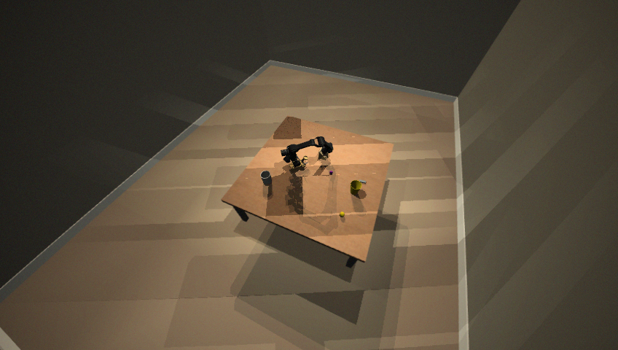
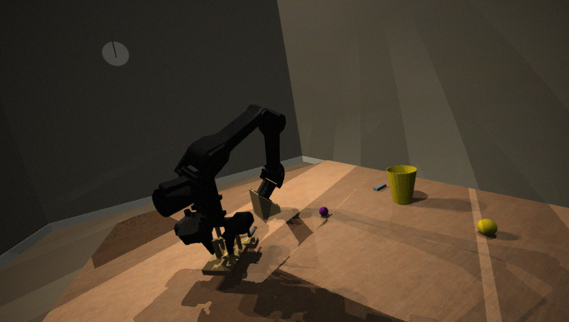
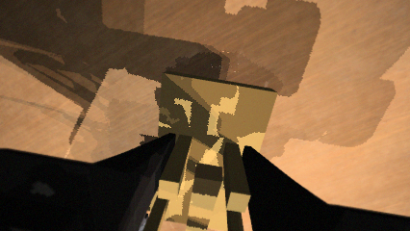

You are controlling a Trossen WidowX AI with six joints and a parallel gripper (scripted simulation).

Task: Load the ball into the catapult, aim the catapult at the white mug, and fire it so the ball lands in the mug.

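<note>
The tan wooden catapult (image 2: 212, 269) (image 3: 250, 113) stands under the arm, with a flat base and upright posts. My gripper (image 2: 221, 251) (image 3: 209, 145) points down and is shut on the catapult, its dark fingers on either side of the two posts. I cannot tell whether the base touches the table. A small purple ball (image 1: 331, 172) (image 2: 323, 211) and a larger yellow ball (image 1: 342, 214) (image 2: 487, 227) lie apart on the table. A grey-looking cup (image 1: 265, 178), possibly the white mug in dim light, stands left of the catapult in the top view. The catapult's throwing cup is not clearly visible.
A yellow cup (image 1: 356, 187) (image 2: 401, 185) stands on the wooden table (image 1: 338, 238) (image 2: 399, 279) at the right. A small grey block (image 1: 363, 181) (image 2: 379, 186) lies beside it. The arm's base mount (image 2: 261, 205) stands behind the catapult. Broad shadows cross the table.
</note>
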